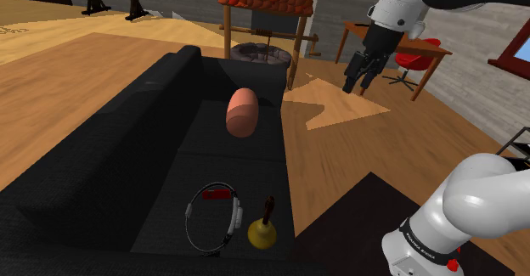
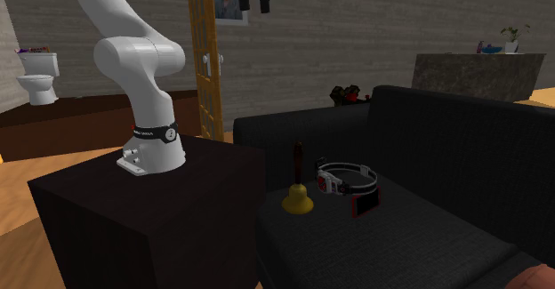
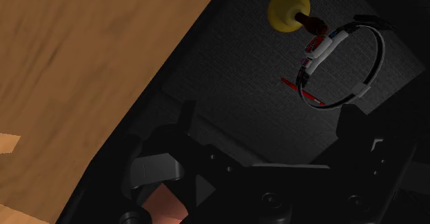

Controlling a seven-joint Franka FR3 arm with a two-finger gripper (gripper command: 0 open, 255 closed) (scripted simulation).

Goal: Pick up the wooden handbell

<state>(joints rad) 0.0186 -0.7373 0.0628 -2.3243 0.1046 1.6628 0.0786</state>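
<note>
item: handbell (image 1: 262,228), yellow bell with a dark handle. it stands upright at the front edge of the sofa (image 1: 127,147) seat, at the sofa's near end in the shoulder view, just beside a ring headset (image 1: 231,219). gripper (image 1: 358,86): jaws apart, empty, high off the sofa's far end, so the bell lies back and well below. the second exterior view shows the handle's vertical axis; the wrist view foreshortens it.

One handbell (image 1: 263,230), one headset (image 1: 212,218), one pink cylinder (image 1: 242,112)
</note>
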